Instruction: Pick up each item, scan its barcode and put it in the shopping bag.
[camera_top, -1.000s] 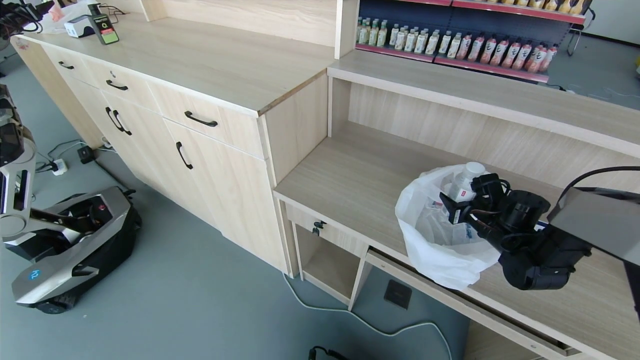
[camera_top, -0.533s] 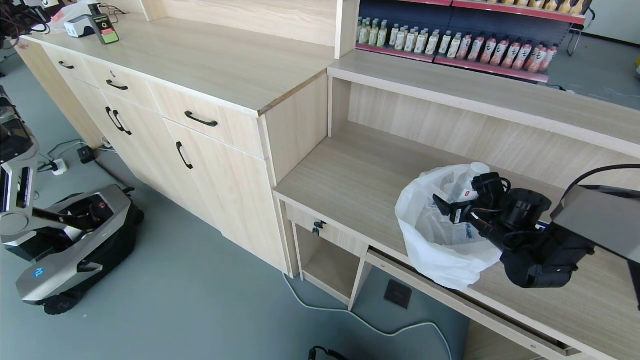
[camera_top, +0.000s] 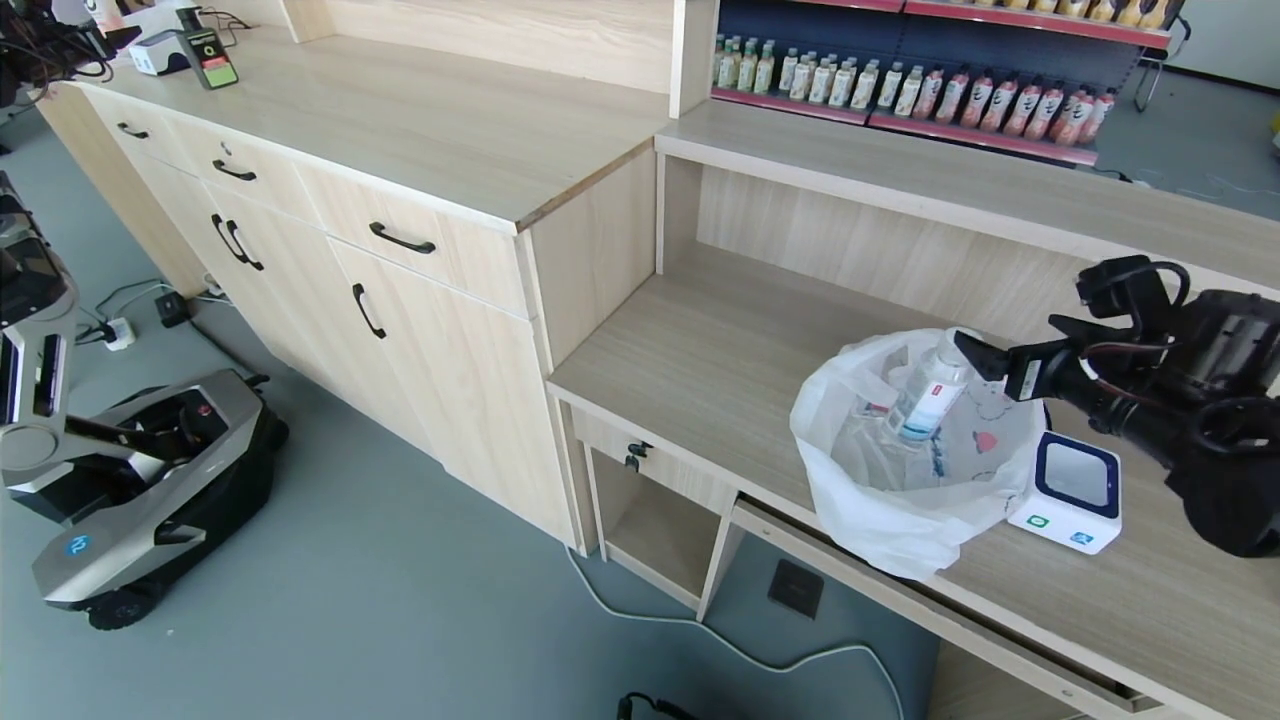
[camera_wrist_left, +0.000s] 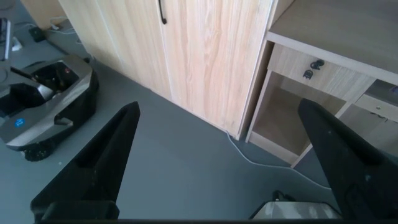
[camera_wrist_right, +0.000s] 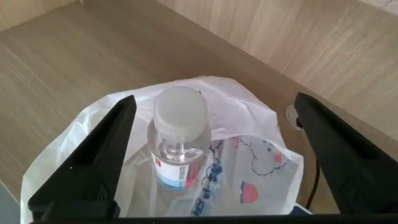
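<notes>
Hovering over the far right rim of the shopping bag (camera_top: 900, 500), my right jaws stand wide apart and grip nothing. In the head view the nearer tip is close by the white cap of the bottle (camera_top: 925, 395); whether it touches the cap I cannot tell.

The bottle is inside the bag. It leans with its cap up towards the back wall and its base down among the folds. It is clear, with a white label that carries a red patch. In the right wrist view the bottle (camera_wrist_right: 180, 143) lies between my two spread jaws, clear of both. The bag (camera_wrist_right: 261, 168) is open around it, with small blue and red prints on its inner side.

The bag is thin white plastic. It sits at the front of the lower bench (camera_top: 700, 350), and its belly bulges over the front edge. Just to its right, touching it, lies the scanner (camera_top: 1068, 490), a white box with a dark window on top.

My left jaws are also wide apart and empty. They hang high over the grey floor (camera_wrist_left: 186, 162), facing the pale wooden cupboard doors (camera_wrist_left: 205, 56) and the open nook (camera_wrist_left: 292, 118) under the bench.

Behind the bench, store shelves (camera_top: 900, 90) carry rows of drinks. A small payment terminal (camera_top: 205, 55) stands on the far upper counter.
</notes>
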